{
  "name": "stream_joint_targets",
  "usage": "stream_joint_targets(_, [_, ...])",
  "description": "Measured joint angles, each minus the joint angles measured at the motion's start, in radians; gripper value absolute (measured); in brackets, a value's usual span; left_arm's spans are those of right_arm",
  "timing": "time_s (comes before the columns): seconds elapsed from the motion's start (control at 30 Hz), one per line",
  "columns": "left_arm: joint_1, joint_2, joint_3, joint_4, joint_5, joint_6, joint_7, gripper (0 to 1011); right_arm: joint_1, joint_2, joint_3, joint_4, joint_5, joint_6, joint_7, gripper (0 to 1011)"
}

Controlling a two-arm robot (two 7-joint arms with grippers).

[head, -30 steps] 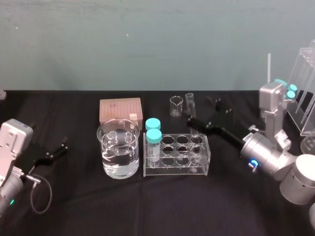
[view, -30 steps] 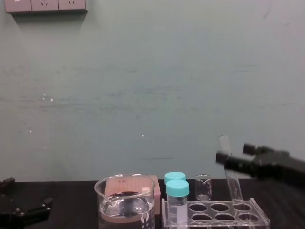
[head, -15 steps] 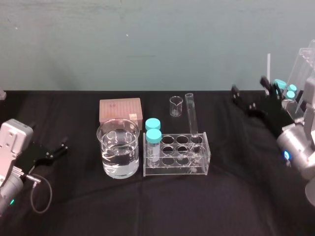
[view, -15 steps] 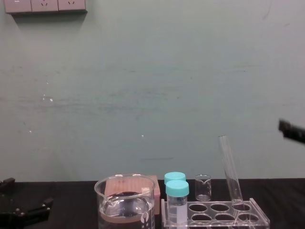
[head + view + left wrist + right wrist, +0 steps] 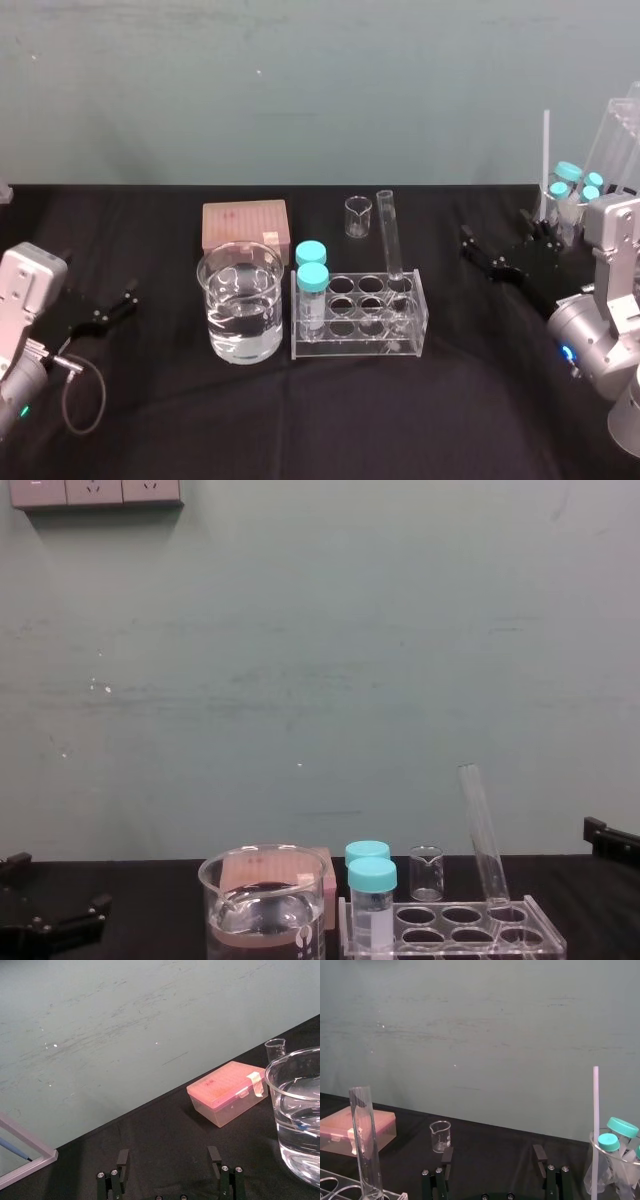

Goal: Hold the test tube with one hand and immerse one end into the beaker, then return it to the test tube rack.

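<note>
Seeing test tube (image 5: pixel 388 235) leaning in test tube rack (image 5: pixel 350 346), far-right hole. Jaws open on right gripper (image 5: pixel 500 243), off right, and left gripper (image 5: pixel 127 301), parked left. Light, slick, fragile glass: we'd pinch the upper shaft gently.

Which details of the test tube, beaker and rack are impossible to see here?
Bottom end of the test tube: chest view, cut off by the lower edge; head view, blurred inside the clear test tube rack.
Markings on the beaker: head view, too small to read.
Any drops inside the test tube: too small in every view.
</note>
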Motion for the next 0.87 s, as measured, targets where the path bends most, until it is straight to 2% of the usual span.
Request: stream_joint_targets(0.87, [0.0,0.0,0.0,0.0,0.0,0.0,0.0,1000,0.001,0.002,0.0,-0.004,0.005,-0.003,0.002,1000])
